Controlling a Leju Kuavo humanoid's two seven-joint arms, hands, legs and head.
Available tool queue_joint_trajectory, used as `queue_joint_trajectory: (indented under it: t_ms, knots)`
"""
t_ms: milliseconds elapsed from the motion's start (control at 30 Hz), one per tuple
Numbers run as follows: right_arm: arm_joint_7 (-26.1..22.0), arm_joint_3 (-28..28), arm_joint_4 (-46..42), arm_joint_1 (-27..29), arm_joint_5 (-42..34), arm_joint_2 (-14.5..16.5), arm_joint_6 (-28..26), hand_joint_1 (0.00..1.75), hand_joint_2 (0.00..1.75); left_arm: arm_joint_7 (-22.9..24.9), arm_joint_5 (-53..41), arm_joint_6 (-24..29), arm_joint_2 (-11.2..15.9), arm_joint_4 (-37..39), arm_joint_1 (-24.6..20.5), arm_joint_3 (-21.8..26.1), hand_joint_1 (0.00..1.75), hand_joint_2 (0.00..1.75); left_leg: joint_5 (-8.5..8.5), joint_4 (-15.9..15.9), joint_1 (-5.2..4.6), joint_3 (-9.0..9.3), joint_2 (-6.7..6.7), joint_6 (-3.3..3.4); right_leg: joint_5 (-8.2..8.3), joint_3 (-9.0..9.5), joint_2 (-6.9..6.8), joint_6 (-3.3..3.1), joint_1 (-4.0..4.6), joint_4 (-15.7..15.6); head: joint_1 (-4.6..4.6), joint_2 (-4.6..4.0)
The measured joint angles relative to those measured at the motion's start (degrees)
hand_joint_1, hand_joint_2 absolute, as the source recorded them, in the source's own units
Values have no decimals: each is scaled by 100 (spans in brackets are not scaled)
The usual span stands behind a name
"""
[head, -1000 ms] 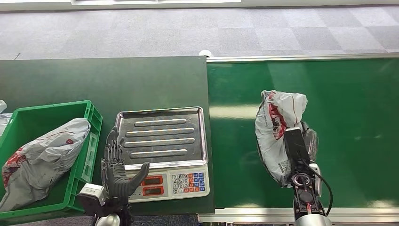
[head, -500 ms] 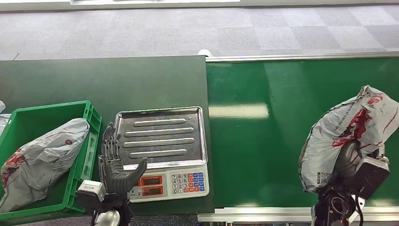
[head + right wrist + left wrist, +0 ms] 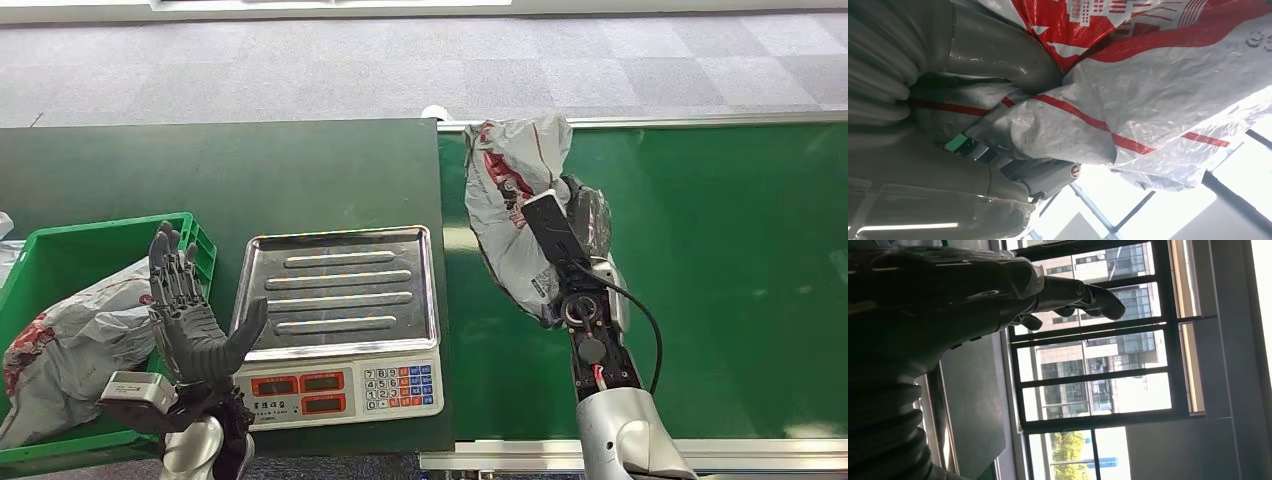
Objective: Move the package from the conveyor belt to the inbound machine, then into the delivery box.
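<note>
Package held up by the right hand, just beside the scale's right edge.

The right hand [image 3: 575, 215] has its fingers clamped on the grey and red package [image 3: 510, 215], above the conveyor belt [image 3: 720, 280] near its far left corner. The package's long axis runs from far to near. The scale tray [image 3: 340, 285] lies to its left, but I judge the left hand is the nearer one. The left hand [image 3: 190, 320] is raised, fingers apart, holding nothing, between the tray and the green box [image 3: 60, 250].
</note>
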Motion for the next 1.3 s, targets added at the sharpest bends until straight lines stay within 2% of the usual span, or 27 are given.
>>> queue_joint_trajectory:
  t_ms: [200,300,500,600,767,933,1100,1300]
  knots:
    - [54,808,553,-479,614,576,338,169,175,0,61,-147,40,-48,-224,155,0,175,0,0,4,-8,0,-1,-1,-12,0,-2,4,0,0,0]
    - [206,1488,686,-569,495,839,391,161,175,0,94,-214,49,4,-365,241,0,175,0,0,6,-10,-1,-2,-1,-13,-1,-2,6,0,0,0]
    - [599,3295,673,-680,-228,944,710,162,175,0,145,-489,50,95,-543,419,0,175,0,0,6,-14,-4,-2,-1,-14,-1,-2,6,0,1,0]
    - [665,3929,660,-706,-353,944,768,161,175,0,145,-508,49,134,-573,479,0,175,0,1,6,-14,-7,-2,-1,-14,-6,-2,6,0,2,0]
    - [744,4459,659,-747,-456,944,806,158,175,0,149,-559,49,178,-592,548,0,175,0,1,6,-14,-8,-2,-1,-13,-5,-2,6,-1,2,0]
    - [1257,5125,708,-751,-702,942,765,137,175,0,167,-725,32,185,-591,682,0,175,0,1,6,-14,-8,-2,-1,-14,-5,-2,6,-1,2,0]
    - [1517,5654,879,-749,-761,942,744,138,175,0,186,-810,19,194,-589,821,0,175,0,1,6,-14,-8,-2,-1,-15,-5,-2,6,-1,2,0]
    - [1534,5873,995,-751,-768,942,744,138,175,0,187,-827,6,196,-588,894,0,175,0,1,6,-14,-8,-2,-1,-14,-5,-2,6,-1,2,0]
